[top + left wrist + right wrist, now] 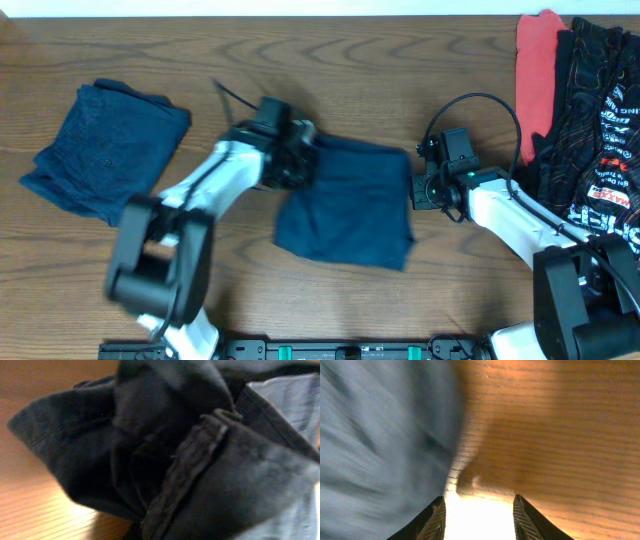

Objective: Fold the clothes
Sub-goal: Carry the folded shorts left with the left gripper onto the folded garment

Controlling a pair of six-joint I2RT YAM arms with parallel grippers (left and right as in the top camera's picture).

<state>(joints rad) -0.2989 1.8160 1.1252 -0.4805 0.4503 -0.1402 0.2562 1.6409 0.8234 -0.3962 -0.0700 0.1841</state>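
The dark blue garment (345,205) lies mid-table between my two arms, mostly flat but rumpled at its upper left corner, where my left gripper (296,150) sits on it; in my left wrist view the cloth is bunched right against the lens, a thick stitched hem (192,465) running across it, and my own fingers there are hidden, so I cannot tell whether they are clamped on the fabric or merely pressed into it; my right gripper (428,188) rests just beside the garment's right edge, its fingers (436,519) spread apart with only bare table (545,420) between them, holding nothing; a folded blue garment (105,150) lies well apart to the left, and a pile of red and black clothes (585,110) waits at the far right; I judge this cloth light, limp and not fragile, sure to sag and crease wherever unsupported; the best hold is a corner on the hem, where the doubled seam gives my pads something to bite, one corner per hand
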